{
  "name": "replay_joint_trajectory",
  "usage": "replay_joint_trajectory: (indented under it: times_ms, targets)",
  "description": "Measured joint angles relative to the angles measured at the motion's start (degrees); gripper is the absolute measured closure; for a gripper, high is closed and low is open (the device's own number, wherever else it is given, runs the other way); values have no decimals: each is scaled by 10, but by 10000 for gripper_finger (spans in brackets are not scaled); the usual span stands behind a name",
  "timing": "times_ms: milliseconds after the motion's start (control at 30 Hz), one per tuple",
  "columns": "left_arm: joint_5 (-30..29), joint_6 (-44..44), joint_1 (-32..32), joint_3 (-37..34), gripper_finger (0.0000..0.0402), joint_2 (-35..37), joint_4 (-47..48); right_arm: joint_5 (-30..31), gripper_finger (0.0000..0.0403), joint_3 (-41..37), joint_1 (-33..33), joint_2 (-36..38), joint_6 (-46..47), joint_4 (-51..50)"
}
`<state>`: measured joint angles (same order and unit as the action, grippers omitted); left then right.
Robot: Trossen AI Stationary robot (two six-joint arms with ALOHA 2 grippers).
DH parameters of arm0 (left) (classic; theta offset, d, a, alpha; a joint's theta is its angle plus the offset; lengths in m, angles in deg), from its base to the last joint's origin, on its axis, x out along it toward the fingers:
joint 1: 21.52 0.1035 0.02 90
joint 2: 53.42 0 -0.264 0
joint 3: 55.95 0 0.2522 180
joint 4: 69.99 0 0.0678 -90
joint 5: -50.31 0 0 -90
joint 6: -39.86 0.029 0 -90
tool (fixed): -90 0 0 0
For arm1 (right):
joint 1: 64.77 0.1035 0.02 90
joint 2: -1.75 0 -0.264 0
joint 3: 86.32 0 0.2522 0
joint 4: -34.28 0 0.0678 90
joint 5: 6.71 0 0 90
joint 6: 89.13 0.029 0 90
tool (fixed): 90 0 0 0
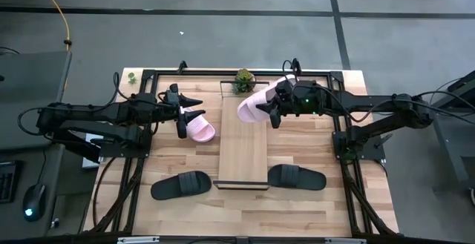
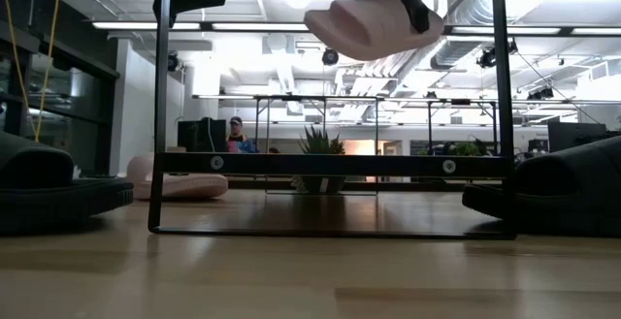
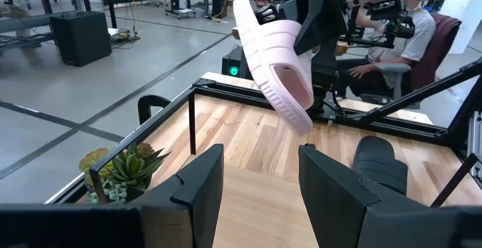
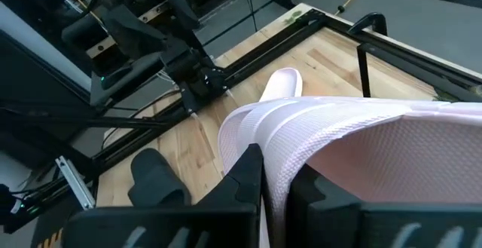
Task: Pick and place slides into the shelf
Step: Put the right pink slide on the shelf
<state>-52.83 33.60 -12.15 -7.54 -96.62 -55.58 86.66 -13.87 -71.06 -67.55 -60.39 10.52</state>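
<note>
Holding a pink slide (image 1: 254,103) up in the air, the right gripper (image 1: 277,104) has its fingers squeezed tight on the strap, over the far end of the shelf (image 1: 243,151). The left gripper (image 1: 183,113) has its fingers apart and holds nothing, above the other pink slide (image 1: 200,128), which lies on the table (image 1: 312,207) left of the shelf. Two black slides (image 1: 180,185) lie near the shelf's near end, one on each side. A small plant (image 1: 243,80) sits at the far end.

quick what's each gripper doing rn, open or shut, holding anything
left gripper: open, holding nothing, hovering beside the pink slide on the table.
right gripper: shut on the other pink slide, lifted above the shelf.
</note>
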Motion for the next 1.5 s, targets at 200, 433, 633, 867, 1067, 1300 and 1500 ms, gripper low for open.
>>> replay_joint_trajectory:
  times_ms: [200,433,633,867,1067,1300,1500]
  targets:
    - [0,0,0,0,245,0,0,-2,396,0,0,0,47,1]
    - [0,0,0,0,245,0,0,-27,396,-1,0,0,109,-8]
    - [0,0,0,0,245,0,0,-41,396,-1,0,0,161,-13]
    - [0,0,0,0,245,0,-1,-40,396,-1,0,0,262,-19]
    - [0,0,0,0,245,0,-1,-4,396,-1,0,-1,405,-99]
    - [0,0,0,0,245,0,-1,33,396,-1,9,-1,447,-102]
    - [0,-1,0,0,245,0,6,76,396,-1,57,-13,480,-47]
